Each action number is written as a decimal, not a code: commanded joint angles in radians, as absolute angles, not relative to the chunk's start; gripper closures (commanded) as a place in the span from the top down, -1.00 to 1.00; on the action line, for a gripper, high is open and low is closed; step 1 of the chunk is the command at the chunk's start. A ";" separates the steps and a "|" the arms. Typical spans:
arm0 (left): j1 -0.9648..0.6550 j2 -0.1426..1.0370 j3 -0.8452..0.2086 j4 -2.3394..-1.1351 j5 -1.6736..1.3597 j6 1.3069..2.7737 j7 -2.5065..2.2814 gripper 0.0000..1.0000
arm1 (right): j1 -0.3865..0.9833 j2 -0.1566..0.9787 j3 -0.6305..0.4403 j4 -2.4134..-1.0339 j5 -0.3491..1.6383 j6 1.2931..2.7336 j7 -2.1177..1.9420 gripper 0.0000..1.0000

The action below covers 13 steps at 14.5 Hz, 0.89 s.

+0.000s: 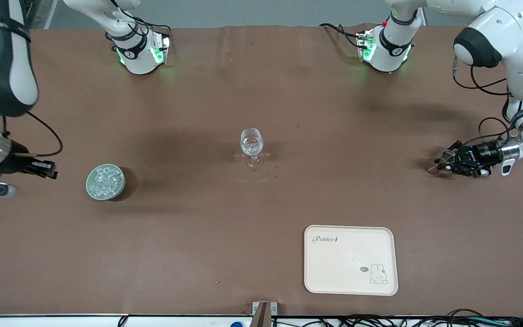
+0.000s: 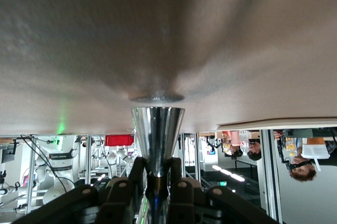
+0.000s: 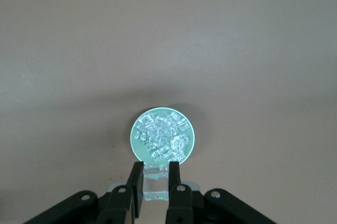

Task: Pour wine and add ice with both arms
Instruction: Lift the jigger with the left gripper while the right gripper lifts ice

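Note:
A clear stemmed wine glass [image 1: 251, 145] stands upright mid-table. A green bowl [image 1: 90, 188] holds a heap of ice [image 1: 106, 180]; it also shows in the right wrist view [image 3: 135, 145] with the ice [image 3: 163, 134]. My right gripper [image 1: 48, 170] is up in the air beside the bowl, toward the right arm's end, and is shut [image 3: 156, 169] on one clear ice cube [image 3: 156, 183]. My left gripper [image 1: 448, 164] is low over the table at the left arm's end, shut [image 2: 157, 165] on a shiny metal cone-shaped cup [image 2: 157, 129], seen in front [image 1: 438, 164], held tipped sideways.
A cream tray [image 1: 350, 260] with a rabbit drawing lies near the front camera, toward the left arm's end. The two arm bases [image 1: 141, 52] [image 1: 384, 50] stand along the back edge. Brown tabletop [image 1: 261, 218] spreads between the bowl, glass and tray.

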<state>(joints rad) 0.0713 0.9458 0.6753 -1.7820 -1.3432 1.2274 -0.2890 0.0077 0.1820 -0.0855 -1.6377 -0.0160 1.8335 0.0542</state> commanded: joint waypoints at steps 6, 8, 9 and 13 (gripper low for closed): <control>0.061 0.907 0.681 -1.735 -1.365 1.028 -0.325 -0.99 | -0.026 0.080 -0.078 -1.467 -0.005 1.603 0.048 -0.99; 0.055 0.867 0.654 -1.741 -1.365 0.994 -0.379 -0.99 | -0.028 0.061 -0.077 -1.450 0.001 1.594 0.046 -0.99; 0.046 0.827 0.637 -1.744 -1.355 0.994 -0.414 -0.99 | -0.031 0.051 -0.075 -1.457 0.008 1.595 0.043 -0.99; 0.026 0.749 0.615 -1.750 -1.351 0.997 -0.503 -0.99 | -0.046 0.051 -0.071 -1.459 0.037 1.608 0.040 -0.99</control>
